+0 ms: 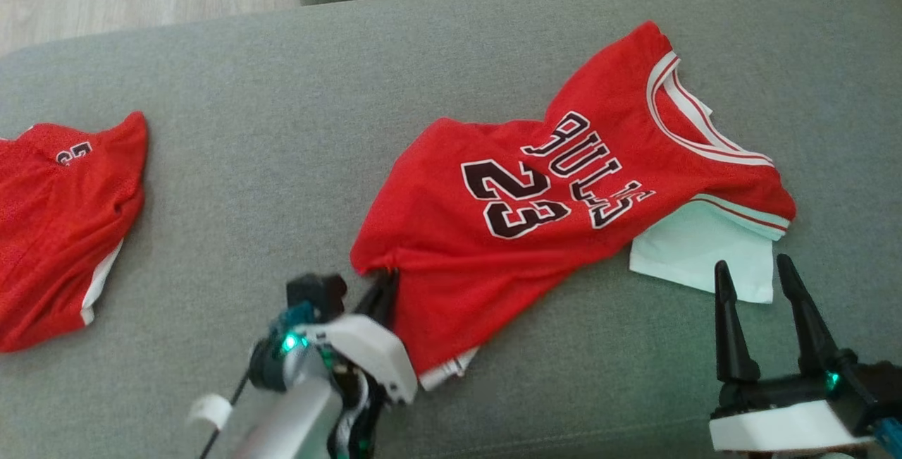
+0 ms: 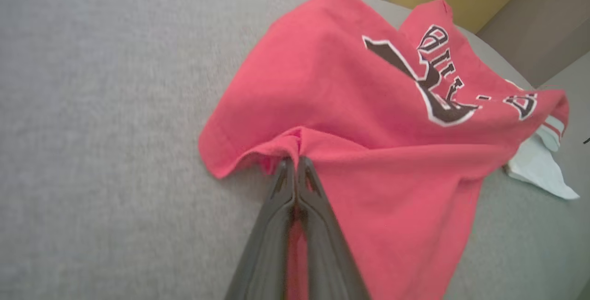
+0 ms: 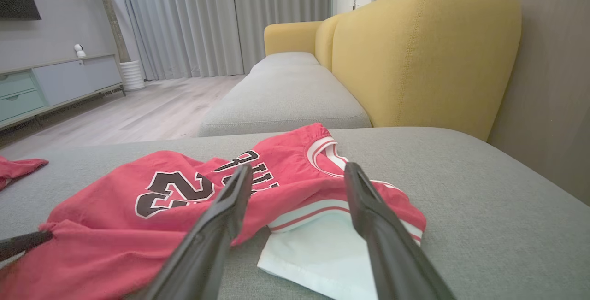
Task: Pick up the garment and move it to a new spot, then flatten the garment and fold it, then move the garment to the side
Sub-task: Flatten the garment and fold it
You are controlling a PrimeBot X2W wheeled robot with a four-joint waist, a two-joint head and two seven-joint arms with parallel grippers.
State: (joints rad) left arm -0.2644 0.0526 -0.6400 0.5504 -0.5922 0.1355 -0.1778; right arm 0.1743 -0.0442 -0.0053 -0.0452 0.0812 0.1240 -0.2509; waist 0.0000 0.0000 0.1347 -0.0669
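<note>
**Left gripper clamped on jersey edge, right gripper spread**

1. Left gripper [image 1: 384, 281]: my two dark fingers are pressed together on a bunched fold at the near left edge of the red jersey [image 1: 564, 191]. In the left wrist view, the cloth gathers into a pucker right at the tips of my left gripper [image 2: 295, 161], and a strip of red shows between the fingers lower down.

2. Right gripper [image 1: 754, 272]: my fingers stand spread and grip nothing. They sit near the white fabric [image 1: 697, 254] that pokes out from under the jersey's armhole side. The tips do not touch the cushion.

3. Garment position: the jersey lies crumpled, number and lettering face up, on the grey sofa seat [image 1: 282, 92], right of centre in the head view, with its collar toward the far right.

4. Other items: a second red garment [image 1: 63, 219] lies on the same seat, well apart to my left. A yellow backrest [image 3: 424, 51] rises behind the seat.
</note>
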